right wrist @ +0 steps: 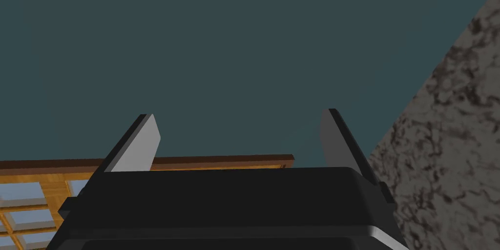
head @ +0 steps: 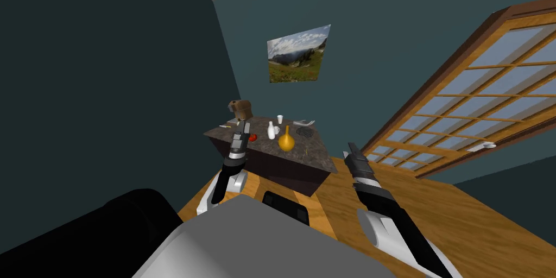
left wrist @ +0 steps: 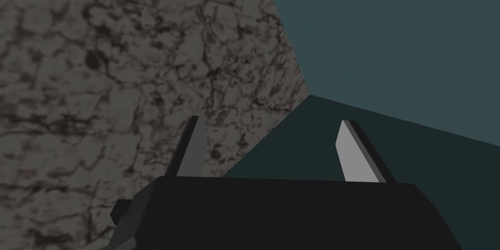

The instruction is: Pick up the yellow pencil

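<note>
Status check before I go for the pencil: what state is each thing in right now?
Left gripper: open, empty.
Right gripper: open, empty.
Orange-yellow vase: upright on the table.
White bottle: upright.
White cup: upright.
Yellow pencil: seemingly the thin sliver lying flat beside the vase, untouched.

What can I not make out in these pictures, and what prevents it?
1. Yellow pencil: head view, possibly the thin yellowish sliver beside the orange vase; too small to confirm.
2. Red object: head view, partly behind the left gripper; too small to name.
3. Dark object behind the orange vase: head view, too small to name.
</note>
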